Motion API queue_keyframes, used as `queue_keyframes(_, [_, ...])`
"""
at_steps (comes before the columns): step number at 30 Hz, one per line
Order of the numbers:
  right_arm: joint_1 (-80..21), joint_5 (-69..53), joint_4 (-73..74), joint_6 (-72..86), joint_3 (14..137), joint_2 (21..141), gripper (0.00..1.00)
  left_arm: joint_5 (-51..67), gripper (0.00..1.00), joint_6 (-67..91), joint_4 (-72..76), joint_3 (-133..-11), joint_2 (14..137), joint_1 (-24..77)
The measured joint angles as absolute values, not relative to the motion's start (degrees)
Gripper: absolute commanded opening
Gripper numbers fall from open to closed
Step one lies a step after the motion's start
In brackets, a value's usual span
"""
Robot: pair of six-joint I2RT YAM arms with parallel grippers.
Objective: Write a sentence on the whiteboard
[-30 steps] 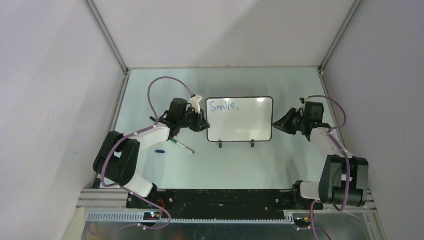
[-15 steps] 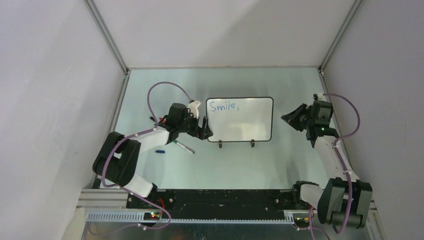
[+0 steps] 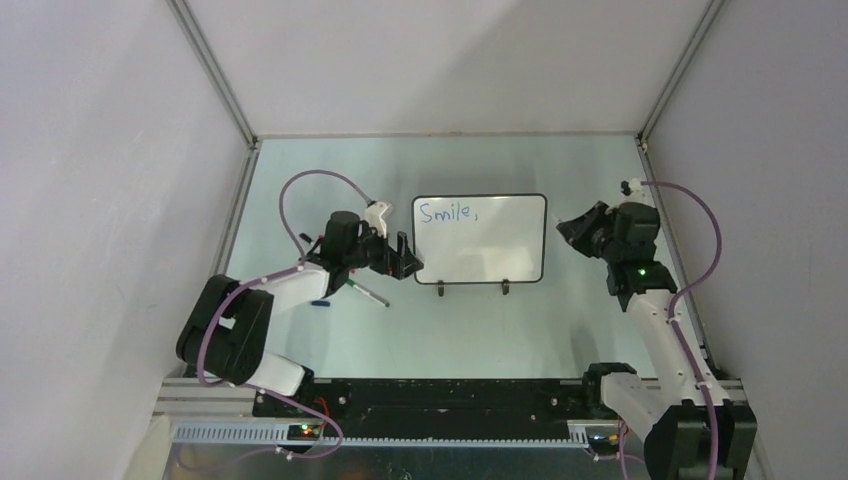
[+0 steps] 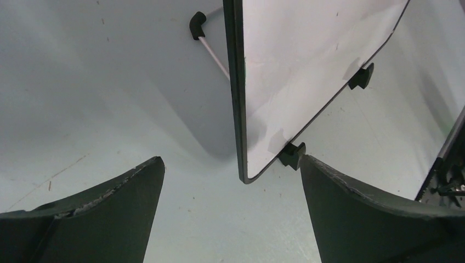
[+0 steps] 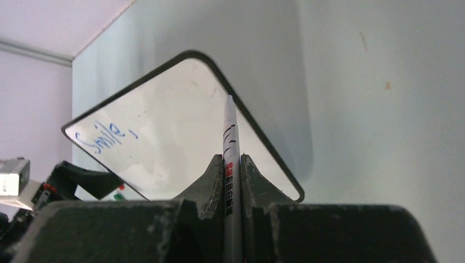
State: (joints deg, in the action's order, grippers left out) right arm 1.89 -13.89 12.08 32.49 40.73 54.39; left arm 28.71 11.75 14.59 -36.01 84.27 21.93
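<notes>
The whiteboard (image 3: pixel 490 245) stands upright on its two feet mid-table, with the sentence (image 3: pixel 446 212) reading "Smile," in blue at its top left. My left gripper (image 3: pixel 405 260) is open just off the board's lower left corner, touching nothing. In the left wrist view the whiteboard's (image 4: pixel 296 66) corner sits between and beyond the spread left gripper (image 4: pixel 231 160). My right gripper (image 3: pixel 568 228) hovers right of the board, shut on a white marker (image 5: pixel 230 137) whose tip points toward the whiteboard (image 5: pixel 164 131). The sentence (image 5: pixel 107 137) shows there too.
A second marker with a green end (image 3: pixel 365 292) and a small blue cap (image 3: pixel 320 302) lie on the table under my left arm. The board's black feet (image 3: pixel 440 290) stick out toward me. Grey walls close in on the left, right and back.
My left gripper has let go of the board's left edge, opened wide and drawn back slightly. My right arm has pulled away from the board's right edge, still holding the marker.
</notes>
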Motion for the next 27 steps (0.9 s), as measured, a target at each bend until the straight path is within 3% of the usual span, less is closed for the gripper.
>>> queue_keyframes(13, [-16.88, -4.05, 12.84, 26.55, 44.27, 53.71, 0.00, 32.23, 0.99, 15.94, 24.47, -28.16, 75.09, 21.17])
queue_keyframes(27, [-26.94, -0.69, 11.75, 23.24, 51.20, 55.05, 0.00, 39.90, 1.00, 23.46, 38.00, -26.59, 81.93, 16.75])
